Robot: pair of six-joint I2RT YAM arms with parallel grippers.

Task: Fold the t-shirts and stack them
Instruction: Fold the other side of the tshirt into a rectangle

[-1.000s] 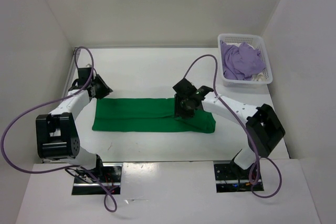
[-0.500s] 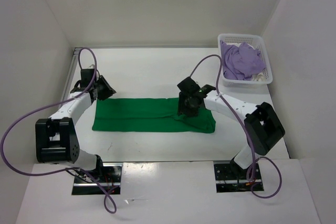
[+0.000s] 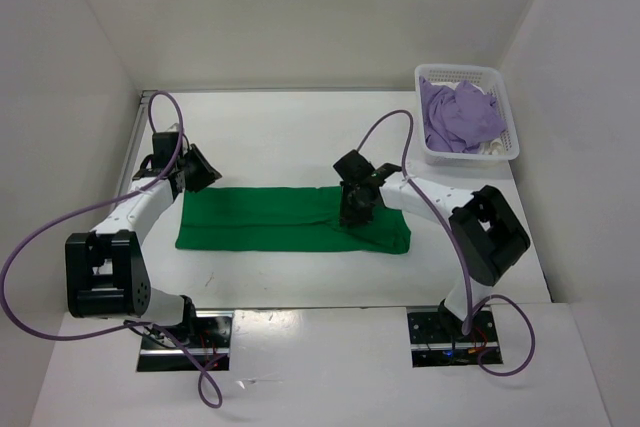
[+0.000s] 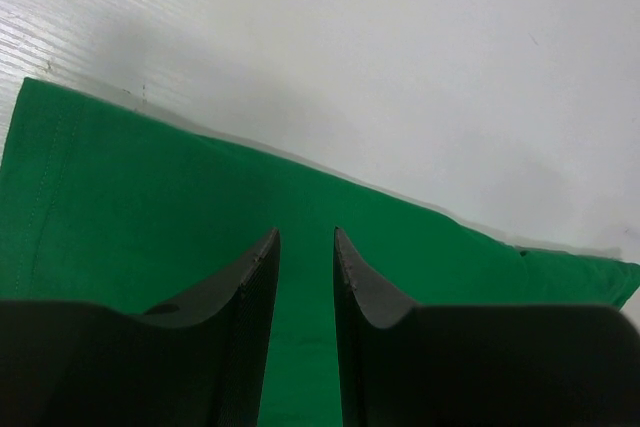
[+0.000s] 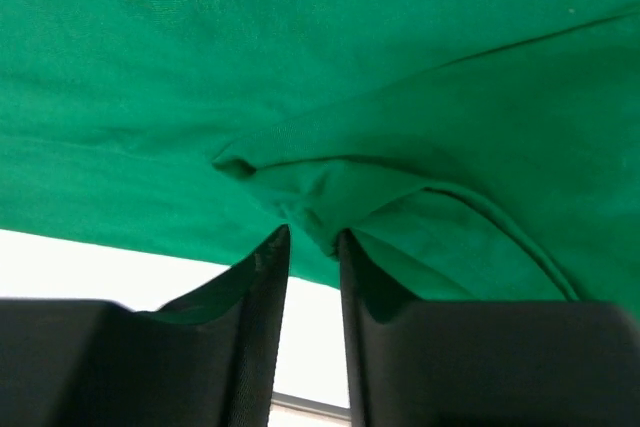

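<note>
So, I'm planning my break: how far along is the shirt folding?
Done: bright green cloth t-shirt folded into a long strip. In hand: nothing yet; right fingers are closing on its fold. Remaining: pale lavender cloth t-shirt sits unfolded in the white perforated plastic basket; nothing stacked.

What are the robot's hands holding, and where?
The right gripper holds nothing yet; it is closing on a raised fold of the green t-shirt, toward its right end. The left gripper holds nothing.

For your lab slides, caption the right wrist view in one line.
Right gripper closes in on a puckered fold of the green t-shirt above the white table.
</note>
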